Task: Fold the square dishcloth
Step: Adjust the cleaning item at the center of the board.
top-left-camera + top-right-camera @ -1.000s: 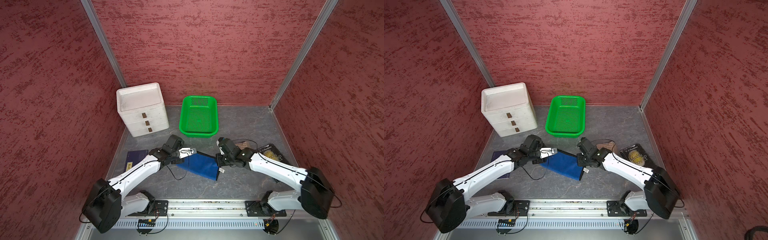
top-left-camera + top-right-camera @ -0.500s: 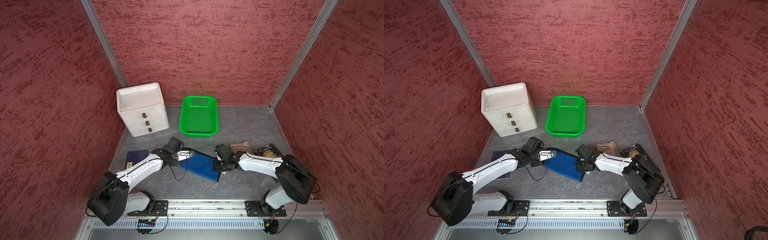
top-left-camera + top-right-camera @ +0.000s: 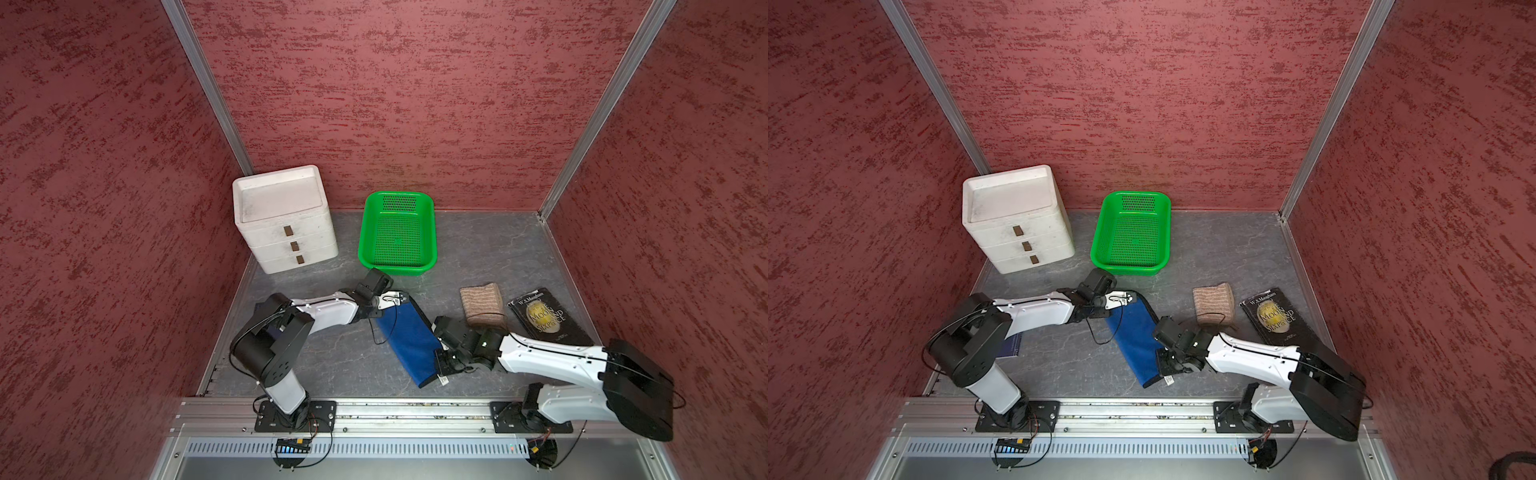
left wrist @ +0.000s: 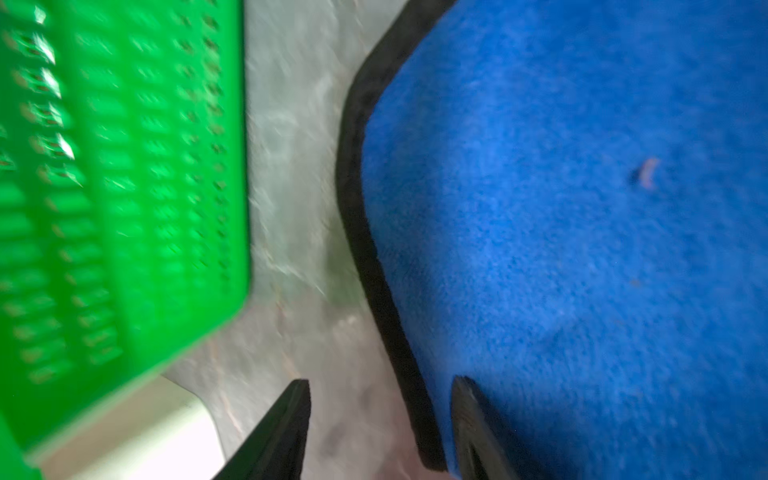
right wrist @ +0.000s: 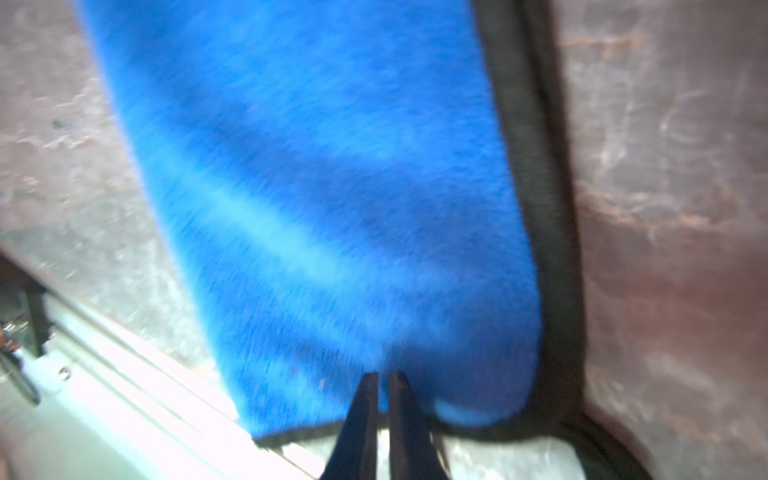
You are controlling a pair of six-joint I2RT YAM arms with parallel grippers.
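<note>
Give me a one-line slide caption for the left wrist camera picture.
Open left gripper straddling the black hem of the blue dishcloth, green basket alongside.

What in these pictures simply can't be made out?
- Dark blue notebook: in a top view, mostly hidden under the left arm.
- Right gripper on the blue square dishcloth: motion blur in the right wrist view hides whether cloth is pinched.
- White tag at the cloth's corner: too small to read.
- Green plastic basket: left wrist view, blurred and cut off.
</note>
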